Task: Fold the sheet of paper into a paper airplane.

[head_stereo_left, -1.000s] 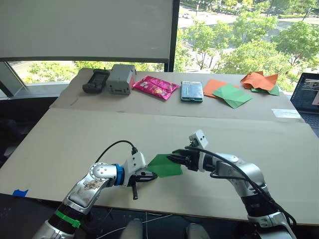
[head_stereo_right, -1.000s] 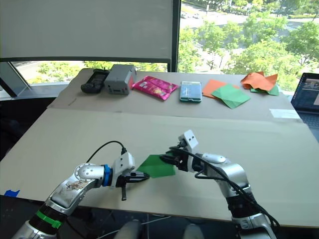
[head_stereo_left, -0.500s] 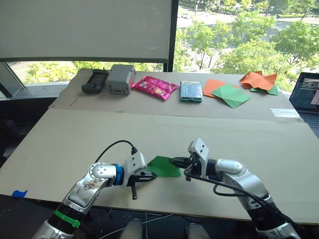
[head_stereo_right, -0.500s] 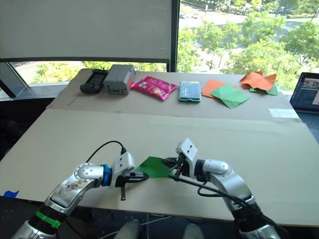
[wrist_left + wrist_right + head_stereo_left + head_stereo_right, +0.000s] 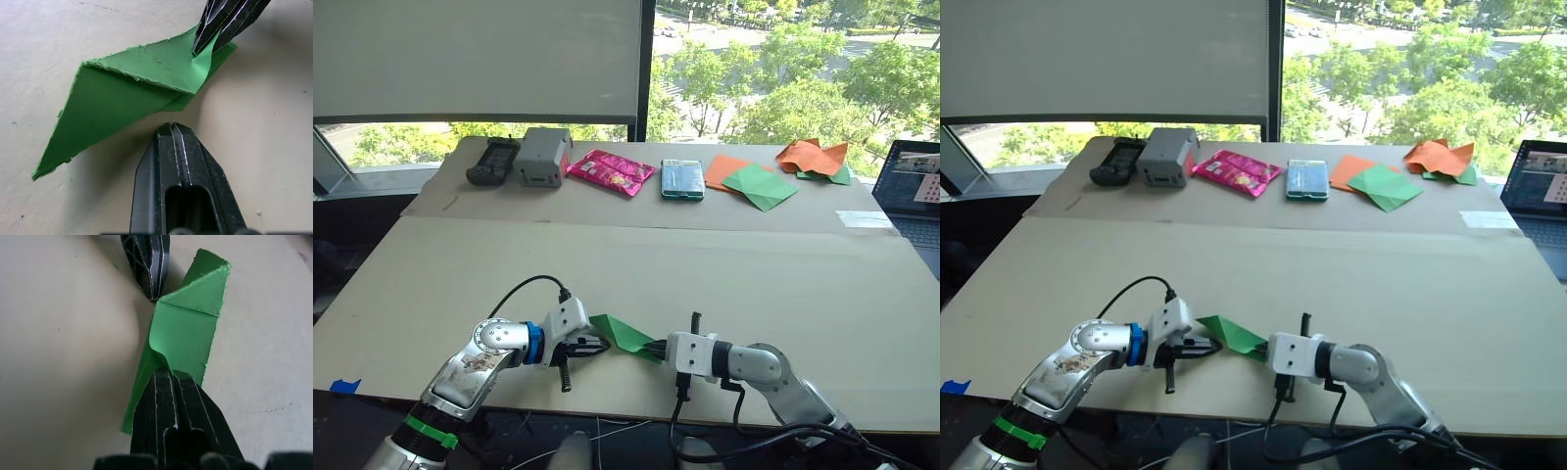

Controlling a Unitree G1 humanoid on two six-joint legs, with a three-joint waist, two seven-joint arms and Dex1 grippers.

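A broad tan cardboard-covered table (image 5: 783, 264) stands before a tall window looking out on sunlit trees and a road, with a pale roller blind (image 5: 475, 54) drawn over the left pane. Along the far edge lie a black handheld device (image 5: 490, 160), a grey box (image 5: 538, 156), a pink snack packet (image 5: 611, 171), a blue-green packet (image 5: 682, 179), flat orange and green sheets (image 5: 754, 181) and crumpled orange paper (image 5: 815, 156); a laptop (image 5: 911, 181) sits at the right edge, and blue tape (image 5: 342, 386) marks the near left corner. No writing is legible. The folded sheet of paper (image 5: 625, 334) lies near the front edge between the grippers. The right gripper (image 5: 168, 374) pinches one end of it; the left gripper (image 5: 171, 128) is pressed together, its tips just beside the paper's edge.
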